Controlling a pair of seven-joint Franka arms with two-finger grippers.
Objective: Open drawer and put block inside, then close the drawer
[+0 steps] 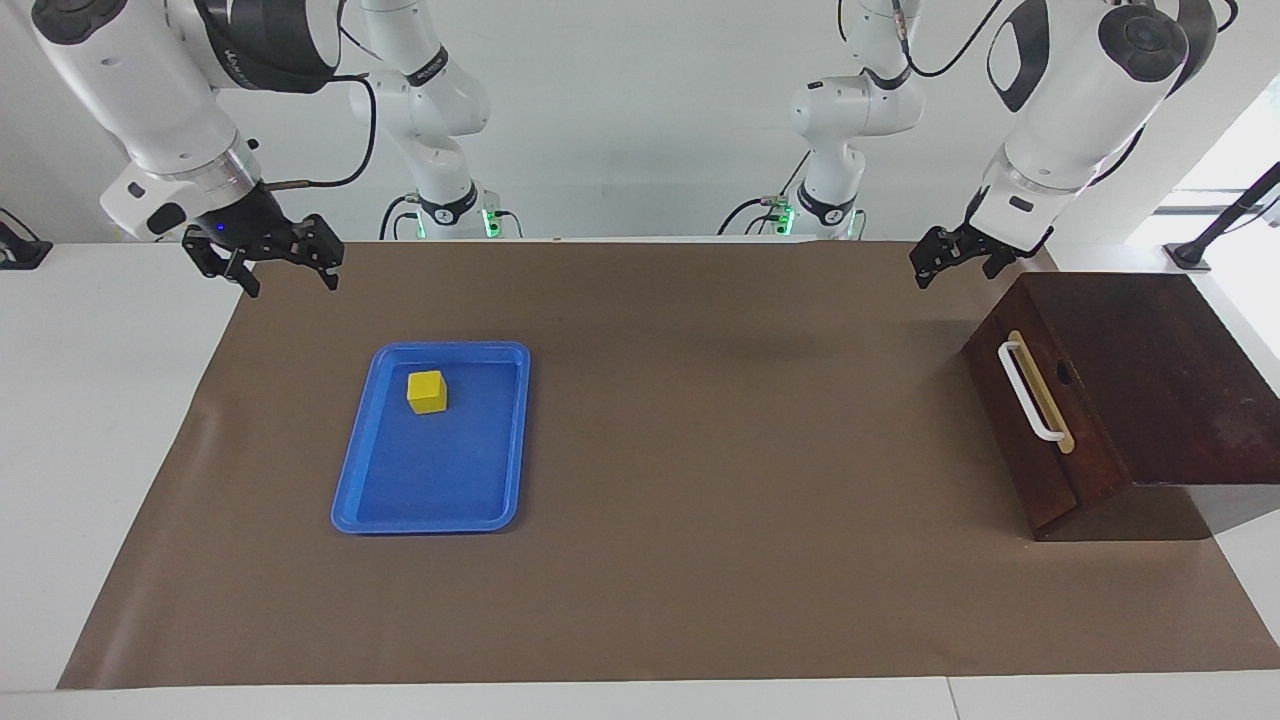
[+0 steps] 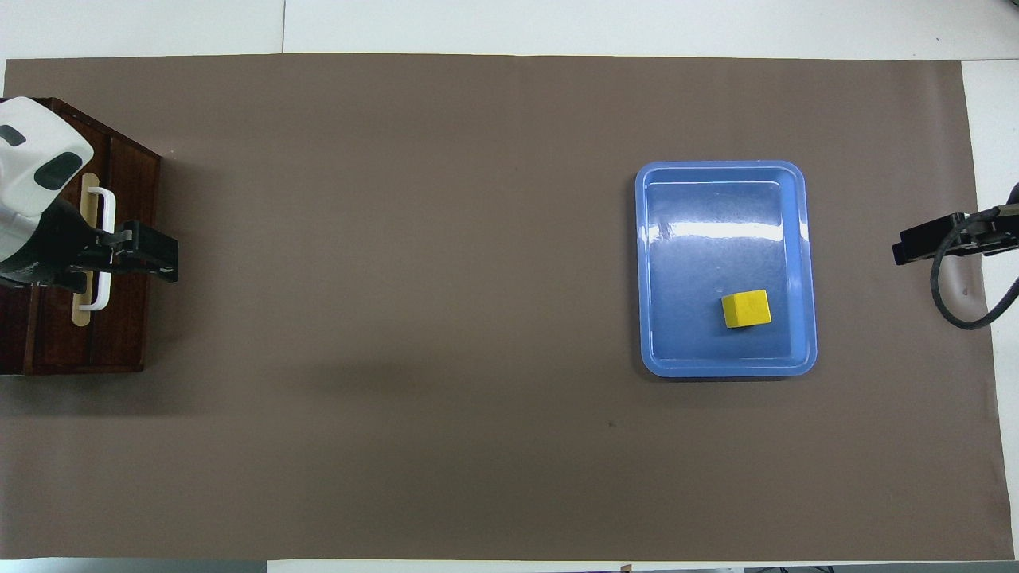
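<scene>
The dark brown drawer (image 1: pixel 1012 440) of the boxy cabinet is shut, its white bar handle (image 1: pixel 1030 392) on a tan strip; it shows in the overhead view (image 2: pixel 127 326) at the left arm's end. The yellow block (image 1: pixel 427 391) sits in the blue tray (image 1: pixel 400 500), also seen from overhead (image 2: pixel 746 309). My left gripper (image 1: pixel 955 272) is open and empty, raised beside the cabinet's corner nearest the robots; from overhead it (image 2: pixel 169 263) overlaps the handle. My right gripper (image 1: pixel 292 285) is open and empty, raised over the mat's edge, apart from the tray.
A brown mat (image 1: pixel 700 450) covers most of the white table. The blue tray (image 2: pixel 661 263) lies toward the right arm's end. The cabinet top (image 1: pixel 1150 370) lies flat behind the drawer front.
</scene>
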